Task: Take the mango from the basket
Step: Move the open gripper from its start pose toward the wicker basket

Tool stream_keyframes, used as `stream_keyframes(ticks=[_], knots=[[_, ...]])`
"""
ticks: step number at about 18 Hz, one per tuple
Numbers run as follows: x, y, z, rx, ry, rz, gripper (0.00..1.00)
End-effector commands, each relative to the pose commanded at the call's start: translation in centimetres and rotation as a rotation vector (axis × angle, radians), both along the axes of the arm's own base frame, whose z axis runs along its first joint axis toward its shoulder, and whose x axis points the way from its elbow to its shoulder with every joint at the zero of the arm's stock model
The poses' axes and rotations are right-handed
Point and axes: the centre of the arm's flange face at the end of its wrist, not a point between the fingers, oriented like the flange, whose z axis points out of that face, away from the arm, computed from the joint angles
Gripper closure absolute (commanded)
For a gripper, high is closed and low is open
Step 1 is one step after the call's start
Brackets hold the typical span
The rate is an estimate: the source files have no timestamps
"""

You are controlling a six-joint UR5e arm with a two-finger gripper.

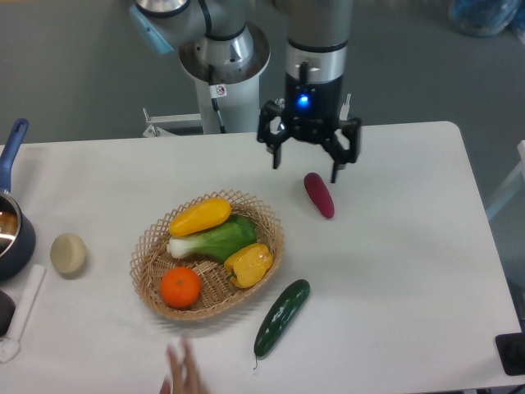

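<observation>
The mango (200, 216), a smooth yellow-orange oval, lies at the back of the tan wicker basket (267, 254) in the middle of the table. With it in the basket are a leafy green bok choy (215, 240), a lumpy yellow bell pepper (248, 264) and a round orange (180, 287). My gripper (305, 170) hangs open and empty above the table, behind and to the right of the basket, well apart from the mango.
A dark red eggplant-like vegetable (319, 195) lies just in front of the gripper's tips. A green cucumber (281, 317) lies in front of the basket. A beige potato (69, 254) and a blue-handled pot (10, 226) are at the left. A human hand (184, 373) shows at the bottom edge.
</observation>
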Motion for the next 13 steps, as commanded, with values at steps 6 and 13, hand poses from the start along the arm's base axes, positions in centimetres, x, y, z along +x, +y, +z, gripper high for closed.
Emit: stream_keyframes(ticks=[6, 13], knots=[[-1.3, -0.5, 0.3, 0.027, -0.015, 0.016, 0.0], [-1.8, 0.7, -2.6, -0.01, -0.061, 0.004, 0.0]])
